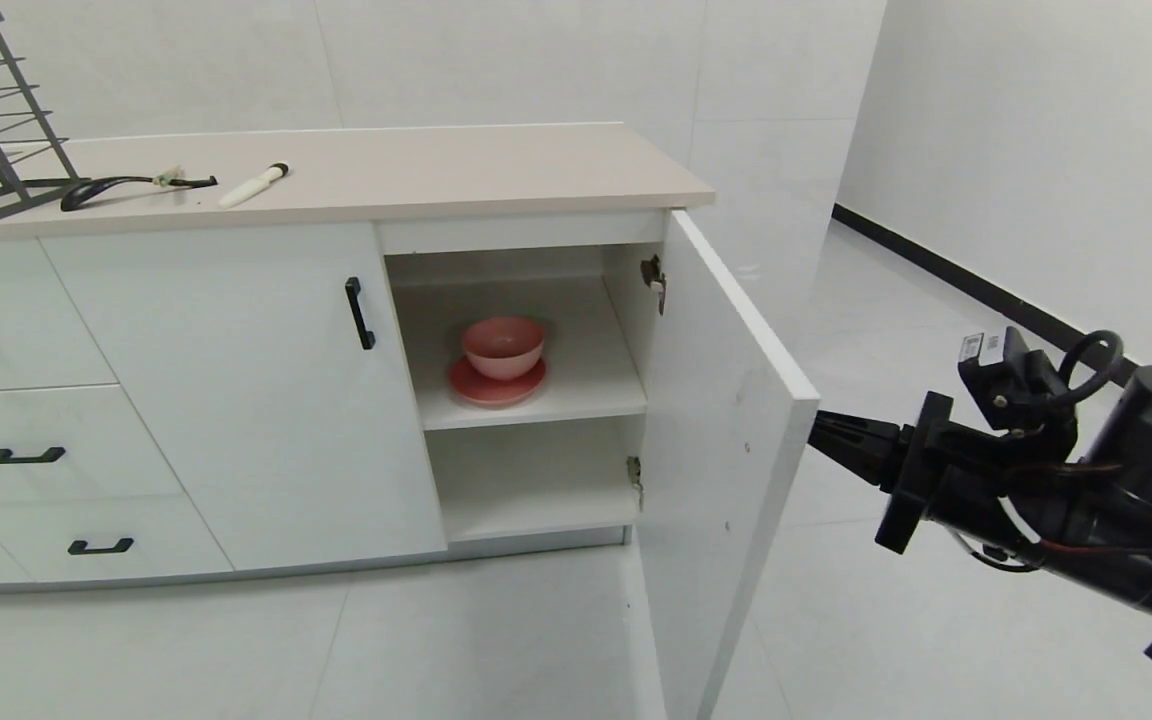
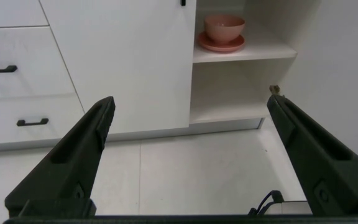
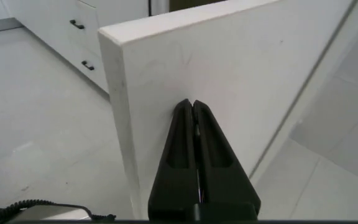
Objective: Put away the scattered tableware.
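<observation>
My right gripper [image 3: 194,104] was clenched on nothing, its tips set against the outer face of the open door [image 1: 726,420]; whether they pressed or only grazed it I couldn't tell. My left gripper [image 2: 191,106] hung spread wide and empty, facing the cupboard. The bowl [image 1: 503,345] sat on the plate [image 1: 496,388] on the upper shelf [image 1: 586,395], stowed. A ladle [image 1: 106,187] and a white-handled tool [image 1: 254,186] lay on the counter [image 1: 436,170]. I judged the step to be shutting the door. Next came a steady push along its arc, so the tips wouldn't slide off.
</observation>
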Controlling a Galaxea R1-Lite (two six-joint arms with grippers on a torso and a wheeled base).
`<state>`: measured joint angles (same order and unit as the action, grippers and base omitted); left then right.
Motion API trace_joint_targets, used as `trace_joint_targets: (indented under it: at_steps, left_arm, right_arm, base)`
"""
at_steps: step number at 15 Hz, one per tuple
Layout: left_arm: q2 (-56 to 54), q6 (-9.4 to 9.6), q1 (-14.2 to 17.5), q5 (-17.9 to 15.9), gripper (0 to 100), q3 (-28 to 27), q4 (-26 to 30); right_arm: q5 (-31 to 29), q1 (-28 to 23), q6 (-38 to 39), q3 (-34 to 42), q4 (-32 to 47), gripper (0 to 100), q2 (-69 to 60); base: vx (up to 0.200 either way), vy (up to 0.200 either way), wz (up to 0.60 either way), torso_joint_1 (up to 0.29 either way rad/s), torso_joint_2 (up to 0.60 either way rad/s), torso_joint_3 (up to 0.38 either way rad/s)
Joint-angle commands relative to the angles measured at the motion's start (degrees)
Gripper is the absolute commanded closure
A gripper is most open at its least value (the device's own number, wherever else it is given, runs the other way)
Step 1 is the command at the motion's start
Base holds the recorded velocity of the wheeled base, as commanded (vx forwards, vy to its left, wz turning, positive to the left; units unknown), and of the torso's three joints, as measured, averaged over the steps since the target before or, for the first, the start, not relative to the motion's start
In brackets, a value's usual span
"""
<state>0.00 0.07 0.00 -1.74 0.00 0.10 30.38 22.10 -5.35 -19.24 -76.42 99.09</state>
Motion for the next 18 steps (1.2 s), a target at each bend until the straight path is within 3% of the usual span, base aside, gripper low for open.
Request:
trace_joint_targets:
  at_steps: [1,12,18]
  left_arm:
    - [0.0,0.01,0.0,-0.01,0,0.0,-0.01]
    - [0.0,0.01,0.0,-0.01,0,0.0,-0.01]
    - [0.0,-1.04,0.0,-0.01,0,0.0,-0.1]
  right_arm:
    - [-0.06,2.68,-0.01,-0.8,-0.04,100,2.69]
    - [-2.61,8.4,1.22,-15.92,-0.13,100,13.5]
    - [-2.78,10.95,2.19,-24.27,-0.13,100,20.01]
  base:
    - [0.0,0.0,0.0,0.0,0.0,0.0]
    - [0.0,0.0,0.0,0.0,0.0,0.0]
    - [0.0,0.0,0.0,0.0,0.0,0.0]
